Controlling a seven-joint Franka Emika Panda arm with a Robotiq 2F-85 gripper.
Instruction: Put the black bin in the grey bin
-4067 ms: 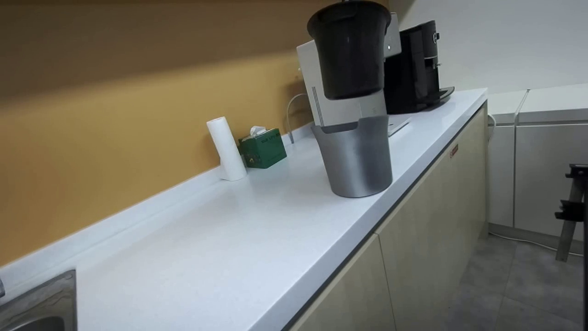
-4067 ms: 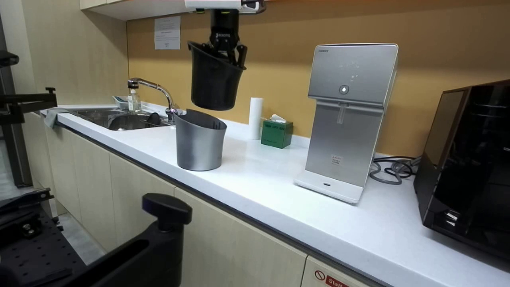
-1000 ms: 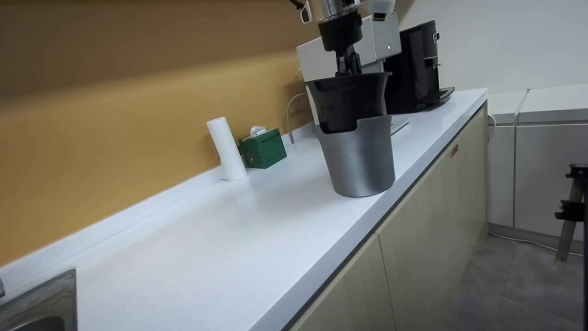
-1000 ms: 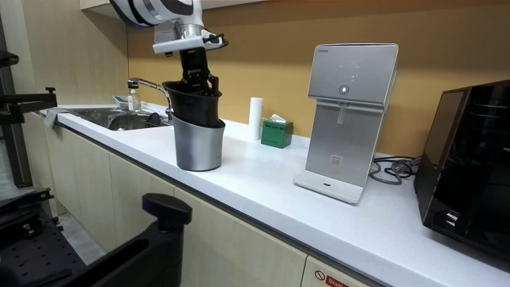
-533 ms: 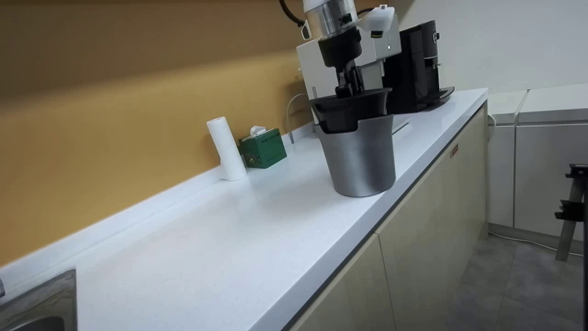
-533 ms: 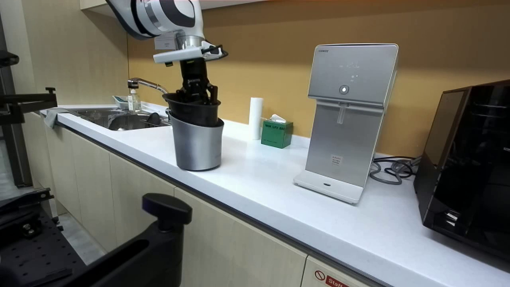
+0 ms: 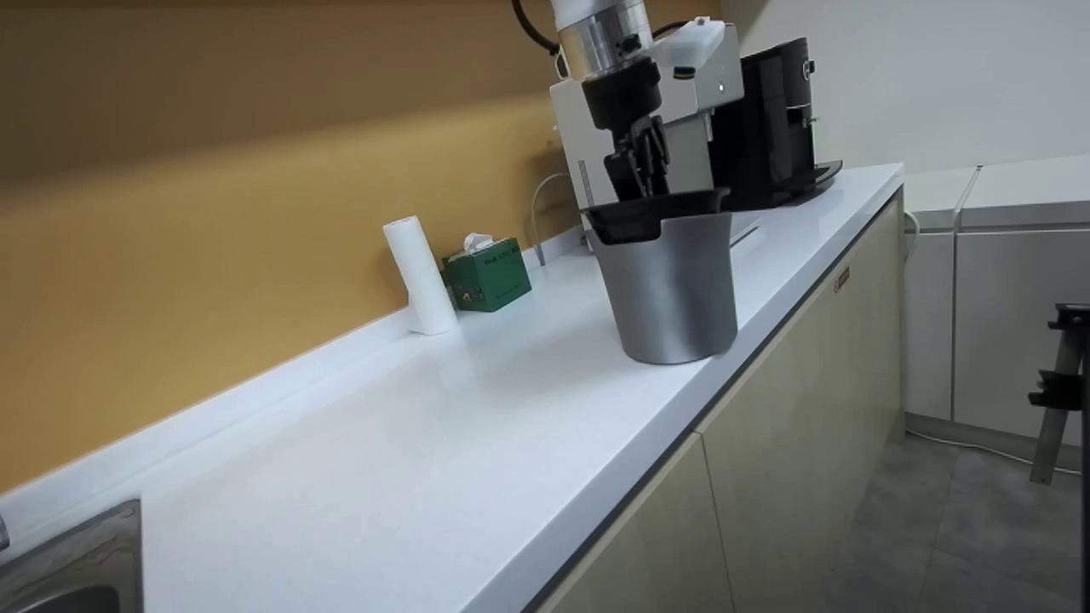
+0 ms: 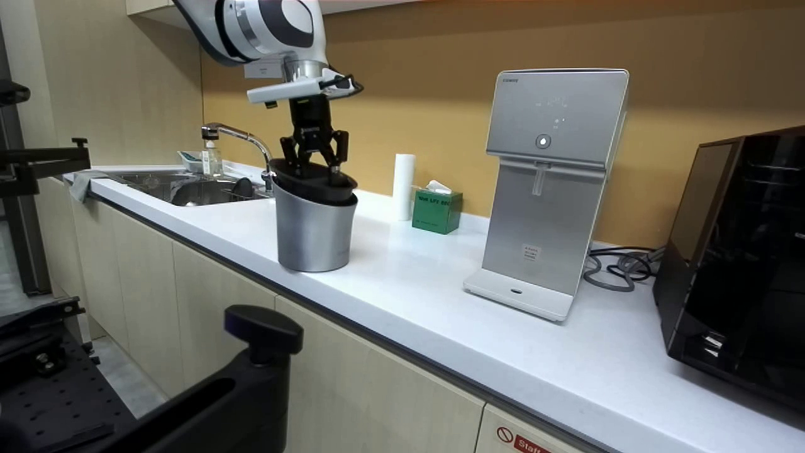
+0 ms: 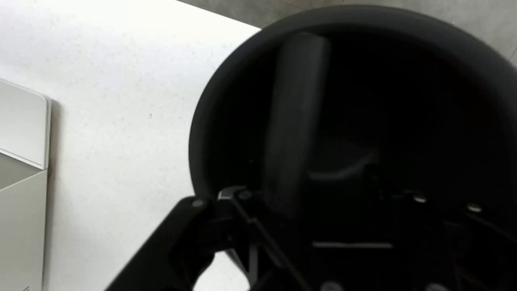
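Observation:
The black bin (image 8: 324, 187) sits nested inside the grey bin (image 8: 314, 233), slightly tilted, its rim standing a little above the grey one. Through the notch in the grey bin (image 7: 677, 294) the wall of the black bin (image 7: 626, 225) shows. My gripper (image 8: 318, 171) is open at the black bin's mouth, its fingers spread apart. Looking down in the wrist view, I see the dark inside and round rim of the black bin (image 9: 363, 18). The fingertips are too dark there to tell whether they touch the wall. The grey bin is hidden in that view.
The bins stand near the front edge of the white counter (image 8: 415, 283). Behind are a paper towel roll (image 8: 403, 187) and a green tissue box (image 8: 436, 211). A water dispenser (image 8: 553, 189) and a black machine (image 8: 742, 277) stand further along; a sink (image 8: 188, 189) lies opposite.
The black bin has come down from above the grey bin into it, sinking deeper over the last second. My gripper has followed it down and its fingers have just spread open.

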